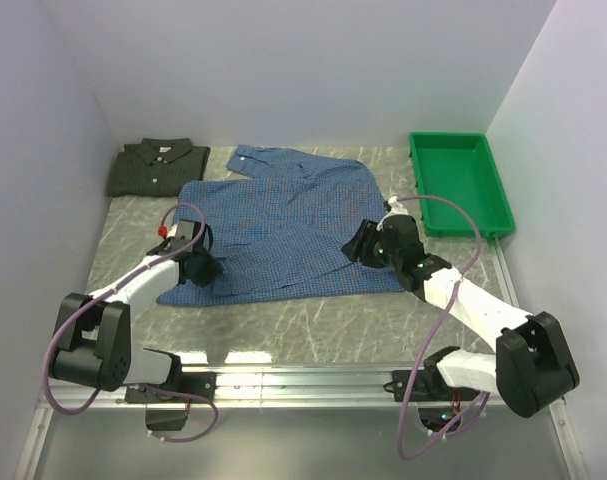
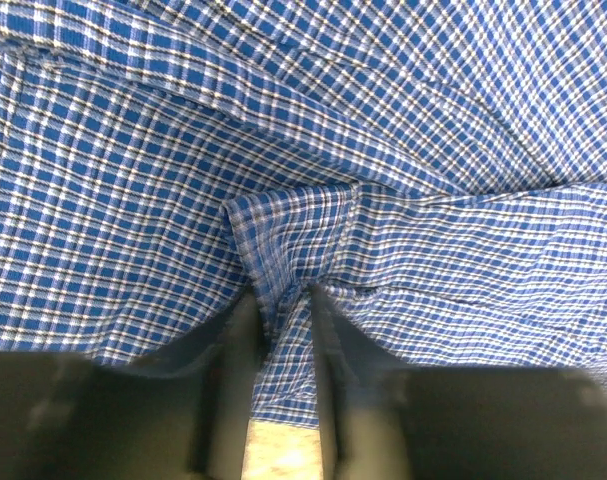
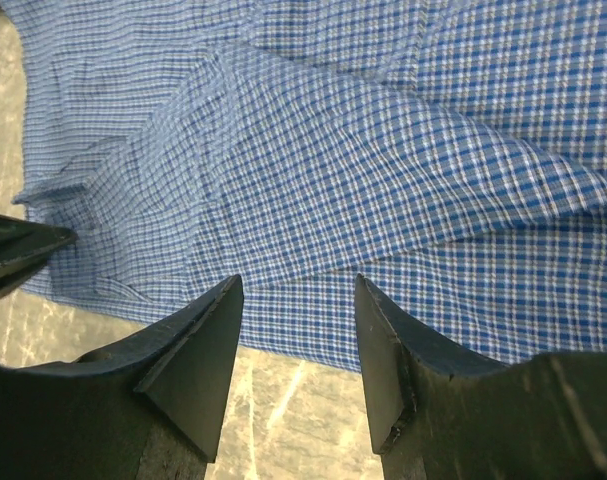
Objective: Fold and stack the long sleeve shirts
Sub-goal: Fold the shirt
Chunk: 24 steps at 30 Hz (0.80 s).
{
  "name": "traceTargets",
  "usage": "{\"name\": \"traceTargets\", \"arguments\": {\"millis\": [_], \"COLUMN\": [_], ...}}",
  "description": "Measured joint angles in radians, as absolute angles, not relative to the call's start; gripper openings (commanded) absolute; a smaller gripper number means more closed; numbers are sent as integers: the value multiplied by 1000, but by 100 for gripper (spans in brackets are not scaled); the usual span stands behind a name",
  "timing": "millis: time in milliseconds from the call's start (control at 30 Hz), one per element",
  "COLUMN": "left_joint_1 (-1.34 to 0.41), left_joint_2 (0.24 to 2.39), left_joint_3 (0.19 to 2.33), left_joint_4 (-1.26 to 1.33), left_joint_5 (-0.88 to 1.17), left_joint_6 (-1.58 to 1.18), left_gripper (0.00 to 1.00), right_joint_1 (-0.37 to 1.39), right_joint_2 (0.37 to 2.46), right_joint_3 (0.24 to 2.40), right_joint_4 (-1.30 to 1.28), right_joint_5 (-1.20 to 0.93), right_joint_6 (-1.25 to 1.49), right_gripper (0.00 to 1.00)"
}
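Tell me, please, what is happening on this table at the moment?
Both arms are working on the blue shirt, spread out in the middle. The left gripper pinches a fold near its left edge; the right gripper hangs open at its right edge, holding nothing. The dark check shirt lies folded at the far left corner, and the green tray sits at far right.

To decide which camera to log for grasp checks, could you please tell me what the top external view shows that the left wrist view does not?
Only the top external view shows the folded dark check shirt at the far left, the green tray at the far right, and the right hand at the right edge of the blue shirt. Only the left wrist view shows the left hand pinching a raised fold of cloth between its fingers. Both show the blue shirt and the left hand.
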State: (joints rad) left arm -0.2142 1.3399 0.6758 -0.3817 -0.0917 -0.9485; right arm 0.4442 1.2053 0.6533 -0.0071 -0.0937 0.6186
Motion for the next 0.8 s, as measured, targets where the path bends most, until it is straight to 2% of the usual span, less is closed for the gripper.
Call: {"name": "traceTargets", "arguments": {"millis": [67,100,200,567,733,800], "left_joint_1": [-223,-228,-236,-241,-244,-245], "left_joint_2": [1340,1340,1340,1359,1367,1390], "left_joint_3": [685,692,726,889,895,895], "left_joint_4": [-387,-390,-411,-461,-461,-463], "left_joint_5": [-104,-112,-134,-256,-292,-308], "left_joint_6": [-947,-944,-928,-819,-793,-790], "left_gripper": [17,9,1,0,3,9], "right_joint_1": [443,441,426,388,382,382], "right_joint_2": [1197,1195,1193,1176,1176,1176], "right_joint_3": [641,635,617,517,482,476], "right_joint_4": [-8,-6,-5,25,45,46], "right_joint_5": [-87,-83,-76,-70,-80,-89], "right_joint_6": [619,620,639,752,785,789], "right_gripper": [56,56,56,57,57,57]}}
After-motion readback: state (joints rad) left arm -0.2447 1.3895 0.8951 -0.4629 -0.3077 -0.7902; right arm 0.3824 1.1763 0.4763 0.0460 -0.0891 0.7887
